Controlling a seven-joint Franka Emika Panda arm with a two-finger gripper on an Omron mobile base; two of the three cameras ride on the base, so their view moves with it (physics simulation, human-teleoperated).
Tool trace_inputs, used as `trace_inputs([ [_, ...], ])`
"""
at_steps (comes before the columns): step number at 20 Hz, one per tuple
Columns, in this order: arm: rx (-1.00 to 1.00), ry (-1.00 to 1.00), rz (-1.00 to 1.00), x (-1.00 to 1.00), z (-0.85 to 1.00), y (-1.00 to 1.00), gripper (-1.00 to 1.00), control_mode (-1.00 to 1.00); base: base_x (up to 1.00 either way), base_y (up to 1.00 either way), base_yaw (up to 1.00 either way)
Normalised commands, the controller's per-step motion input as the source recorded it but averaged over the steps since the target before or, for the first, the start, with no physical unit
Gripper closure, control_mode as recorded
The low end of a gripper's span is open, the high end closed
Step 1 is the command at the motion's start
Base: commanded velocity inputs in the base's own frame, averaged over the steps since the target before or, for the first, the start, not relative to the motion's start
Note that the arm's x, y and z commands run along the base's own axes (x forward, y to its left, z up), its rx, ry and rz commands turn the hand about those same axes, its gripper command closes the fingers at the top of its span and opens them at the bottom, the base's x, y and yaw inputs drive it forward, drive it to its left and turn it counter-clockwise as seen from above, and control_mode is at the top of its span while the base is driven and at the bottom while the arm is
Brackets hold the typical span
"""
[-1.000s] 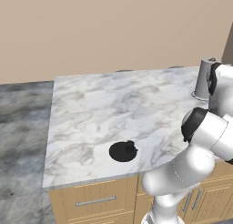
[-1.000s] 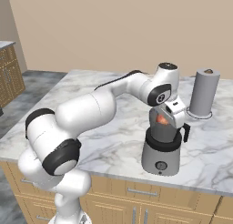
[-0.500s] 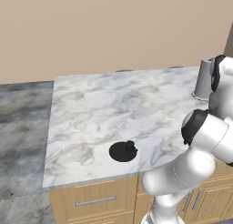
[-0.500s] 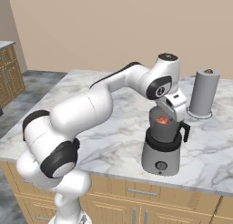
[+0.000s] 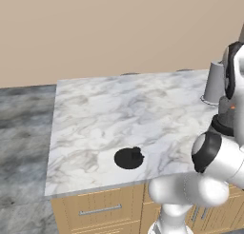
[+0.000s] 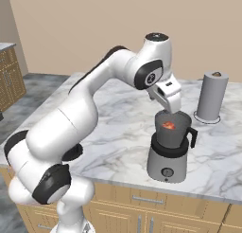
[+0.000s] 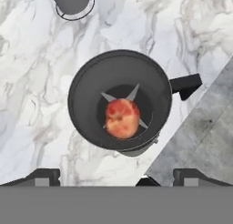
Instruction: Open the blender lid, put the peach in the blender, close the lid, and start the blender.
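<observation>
The small orange-red peach is seen resting on the blades inside the dark grey blender jar, lid off, with the end effector released, empty, above it.

The gripper has let go and risen; the peach now lies inside the blender.

The arm hid most of the blender in the left base view; the grey cylinder was cut off by the hand view's edge.
</observation>
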Motion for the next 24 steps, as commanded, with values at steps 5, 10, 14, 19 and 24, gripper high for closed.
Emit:
trace_inputs([
  [5,-0.13,0.08,0.04,-0.36,0.0,1.0,-1.0,-1.0,0.0,0.0,0.0],
  [10,-0.13,0.14,0.09,-0.2,-0.23,1.0,-1.0,-1.0,0.0,0.0,0.0],
  [14,-0.04,0.14,0.12,-0.23,-0.44,1.0,-1.0,-1.0,0.0,0.0,0.0],
  [19,-0.01,0.09,0.09,-0.15,-0.44,1.0,-1.0,-1.0,0.0,0.0,0.0],
  [24,0.0,0.16,0.15,0.0,-0.35,0.98,-1.0,-1.0,0.0,0.0,0.0],
])
